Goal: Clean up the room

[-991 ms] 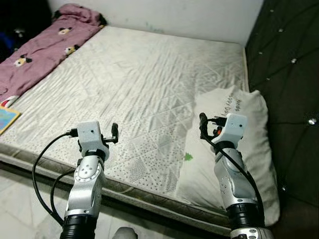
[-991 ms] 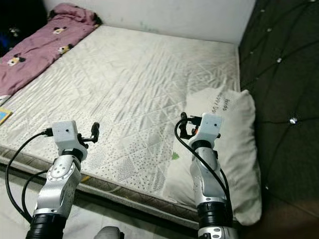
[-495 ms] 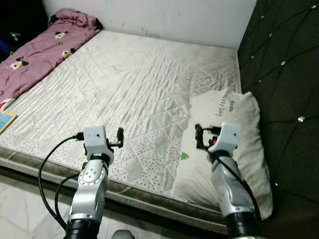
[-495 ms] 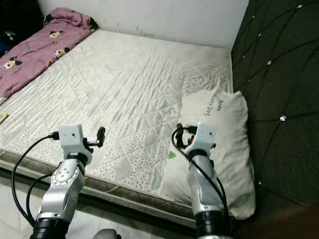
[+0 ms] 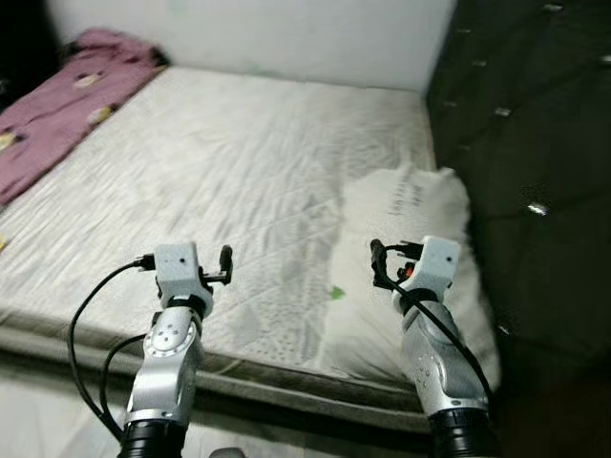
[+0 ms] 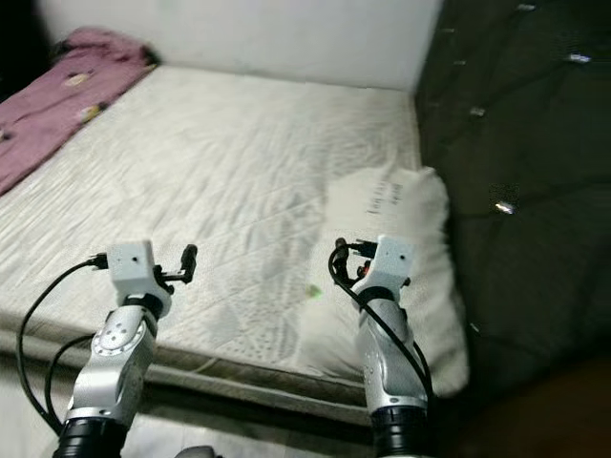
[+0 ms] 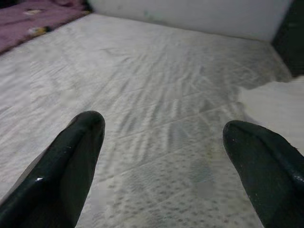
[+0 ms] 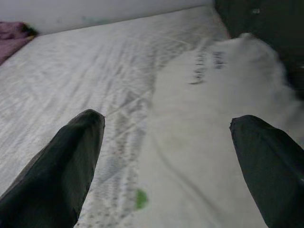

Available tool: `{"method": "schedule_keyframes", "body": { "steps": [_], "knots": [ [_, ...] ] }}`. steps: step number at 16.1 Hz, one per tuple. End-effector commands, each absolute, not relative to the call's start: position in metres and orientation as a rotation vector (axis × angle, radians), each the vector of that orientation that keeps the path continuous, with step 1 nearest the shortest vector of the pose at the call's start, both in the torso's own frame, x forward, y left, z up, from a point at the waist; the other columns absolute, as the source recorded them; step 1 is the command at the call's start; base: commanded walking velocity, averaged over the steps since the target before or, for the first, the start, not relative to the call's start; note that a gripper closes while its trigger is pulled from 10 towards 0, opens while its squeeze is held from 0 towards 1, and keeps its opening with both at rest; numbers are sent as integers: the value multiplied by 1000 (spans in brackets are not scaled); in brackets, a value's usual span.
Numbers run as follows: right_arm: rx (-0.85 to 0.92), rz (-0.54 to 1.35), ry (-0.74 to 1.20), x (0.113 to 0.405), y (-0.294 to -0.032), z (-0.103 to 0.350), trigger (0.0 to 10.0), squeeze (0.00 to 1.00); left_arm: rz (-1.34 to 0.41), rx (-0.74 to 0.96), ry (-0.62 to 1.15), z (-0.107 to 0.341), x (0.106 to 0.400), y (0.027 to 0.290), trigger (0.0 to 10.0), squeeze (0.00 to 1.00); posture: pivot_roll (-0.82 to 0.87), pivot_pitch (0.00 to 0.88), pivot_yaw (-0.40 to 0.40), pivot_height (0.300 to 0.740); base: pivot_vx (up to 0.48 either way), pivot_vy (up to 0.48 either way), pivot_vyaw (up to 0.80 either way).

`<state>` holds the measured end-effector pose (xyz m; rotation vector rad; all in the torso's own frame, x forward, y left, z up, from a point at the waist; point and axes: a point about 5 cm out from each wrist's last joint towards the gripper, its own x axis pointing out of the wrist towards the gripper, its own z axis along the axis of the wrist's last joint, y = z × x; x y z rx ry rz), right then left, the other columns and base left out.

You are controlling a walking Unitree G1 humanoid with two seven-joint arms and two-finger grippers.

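Evidently the head camera has swung right since a second ago: the whole scene has shifted left, the purple blanket [image 5: 57, 100] now sits at the upper-left edge of the frame, more of the dark tufted headboard [image 5: 520, 143] fills the right side, and the colourful book seen at the left edge earlier is out of frame. The things on the bed show no displacement of their own; current head views are blurred, consistent with the robot turning. Judgement: the robot is repositioning toward the pillow, so tidying proper has not begun. Left gripper [image 7: 166, 142] hovers above the near part of the bare quilted mattress [image 5: 239, 162], fingers spread wide, holding nothing. Right gripper [image 8: 166, 147] is poised above the near end of the white pillow [image 5: 401, 248], fingers equally wide apart, empty, not touching the fabric. The pillow lies at centre-right of the frame, on the mattress beside the headboard, with dark printed lettering and a small green mark [image 8: 140, 198] near its edge. Count: one mattress, one pillow, one blanket, one headboard, two grippers.
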<state>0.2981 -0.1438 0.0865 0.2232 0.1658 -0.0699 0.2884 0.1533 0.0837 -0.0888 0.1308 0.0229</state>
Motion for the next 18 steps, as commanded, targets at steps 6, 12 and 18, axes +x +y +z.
{"method": "schedule_keyframes", "body": {
  "steps": [6, 12, 18],
  "knots": [
    [246, -91, 188, 298, -148, 88, 10000, 0, 3, -95, 129, 85, 291, 147, 10000, 0, 5, 0, -2, 740, 0, 0, -800],
    [245, -94, 199, 298, -148, 89, 10000, 0, 6, -96, 127, 85, 291, 147, 10000, 0, 7, 0, -6, 740, 0, 380, -752],
    [239, -88, 198, 300, -147, 89, 10000, 0, 3, -93, 123, 85, 292, 146, 10000, 0, 11, 0, -8, 740, 0, 398, -302]
  ]
}}
